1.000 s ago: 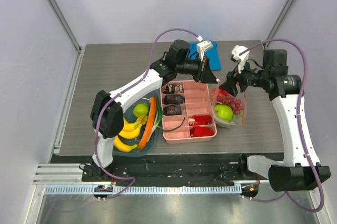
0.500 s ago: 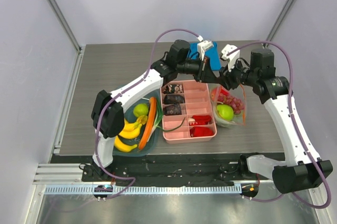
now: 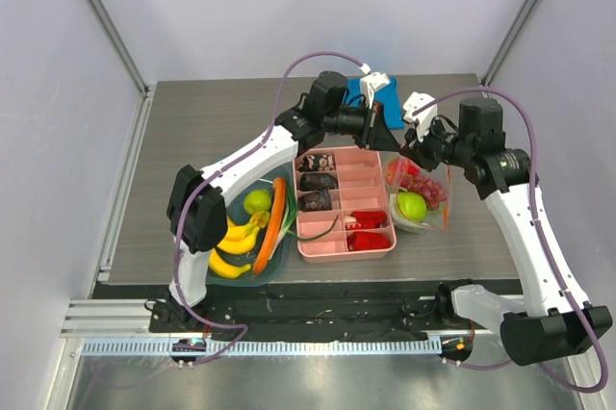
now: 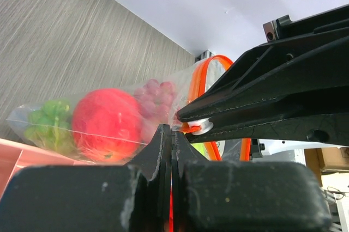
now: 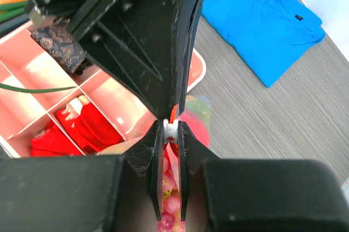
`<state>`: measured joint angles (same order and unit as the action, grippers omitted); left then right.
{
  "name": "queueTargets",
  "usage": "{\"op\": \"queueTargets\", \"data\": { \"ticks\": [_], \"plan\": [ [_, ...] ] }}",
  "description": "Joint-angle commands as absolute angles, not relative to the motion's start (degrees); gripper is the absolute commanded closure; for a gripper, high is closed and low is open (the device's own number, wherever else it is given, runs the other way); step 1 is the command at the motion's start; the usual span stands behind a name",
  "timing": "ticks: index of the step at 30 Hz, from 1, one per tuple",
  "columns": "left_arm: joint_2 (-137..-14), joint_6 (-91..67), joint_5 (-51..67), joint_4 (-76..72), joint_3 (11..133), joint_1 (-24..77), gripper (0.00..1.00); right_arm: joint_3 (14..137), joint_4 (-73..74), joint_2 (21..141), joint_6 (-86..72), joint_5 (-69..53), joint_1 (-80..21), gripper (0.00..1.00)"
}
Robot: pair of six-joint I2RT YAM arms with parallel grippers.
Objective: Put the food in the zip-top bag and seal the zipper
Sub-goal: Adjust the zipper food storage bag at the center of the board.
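**Both hands pinched on bag zipper, food inside bag**

Clear crinkly plastic zip-top bag [image 3: 422,224] lies on the grey wood-grain desk [image 3: 212,131], just right of the pink plastic compartment tray [image 3: 345,255], mouth end raised toward the far side. Inside it: shiny green apple [image 3: 411,205], purple-pink grape bunch [image 3: 430,189], round red fruit [image 4: 106,120]. There is also a blurred green lump in the bag in the left wrist view, can't tell what it is. Thin orange-red zipper strip [image 4: 197,82] bows into a loop at the mouth beyond the hands.

Left hand [image 3: 392,145]: fingers pressed together, clamped on the strip, orange showing in the seam between them. Right hand [image 3: 405,148]: tip to tip with the left, fingers narrowed onto the same strip, with a white pad and a bit of orange in the slit in the right wrist view.

Tray has red pieces in its near compartments and dark items in the left ones. Left of the tray is a dark clear tub [image 3: 279,266] with yellow bananas [image 3: 231,237], an orange carrot [image 3: 269,227] and a green fruit [image 3: 256,201]. Folded blue cloth [image 5: 262,19] lies on the desk behind the hands
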<state>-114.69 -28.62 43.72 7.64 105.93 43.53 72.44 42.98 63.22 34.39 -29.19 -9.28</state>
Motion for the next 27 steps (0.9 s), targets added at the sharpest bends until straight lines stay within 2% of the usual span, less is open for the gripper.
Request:
{"op": "queueTargets", "data": {
  "ticks": [1,8,10,11,13,14,16,19,27],
  "plan": [
    [-112.8,-29.6,42.3,3.3,108.6,41.4,1.00,71.6,48.8,60.8,36.0,-28.1,-9.3,0.99],
    [-111.4,-29.3,43.2,1.6,106.6,41.1,1.00,71.5,50.2,60.8,36.3,-27.6,-9.1,0.99],
    [-110.8,-27.8,47.8,-1.0,105.6,41.2,1.00,72.1,50.1,61.2,36.5,-29.0,-8.5,0.99],
    [-110.5,-26.4,48.6,-1.1,104.2,41.3,0.87,72.9,50.1,61.3,36.4,-29.8,-8.2,0.99],
    [-108.4,-19.5,51.2,-2.8,101.4,41.5,0.69,73.6,50.1,61.7,36.8,-32.5,-7.7,0.99],
    [-107.6,-16.0,51.8,-2.3,99.3,41.3,0.57,74.3,50.1,61.8,37.2,-33.5,-7.3,0.99],
    [-105.7,-5.9,53.6,1.3,98.0,41.3,0.44,75.0,49.7,62.0,38.1,-35.9,-6.9,0.99],
    [-104.7,8.2,57.1,9.3,98.3,41.4,0.38,76.7,49.3,62.9,38.3,-38.8,-6.7,0.99],
    [-107.1,20.5,57.4,11.3,102.7,41.9,0.36,80.6,51.1,65.6,39.5,-42.8,-6.8,0.99]
  ]
}}
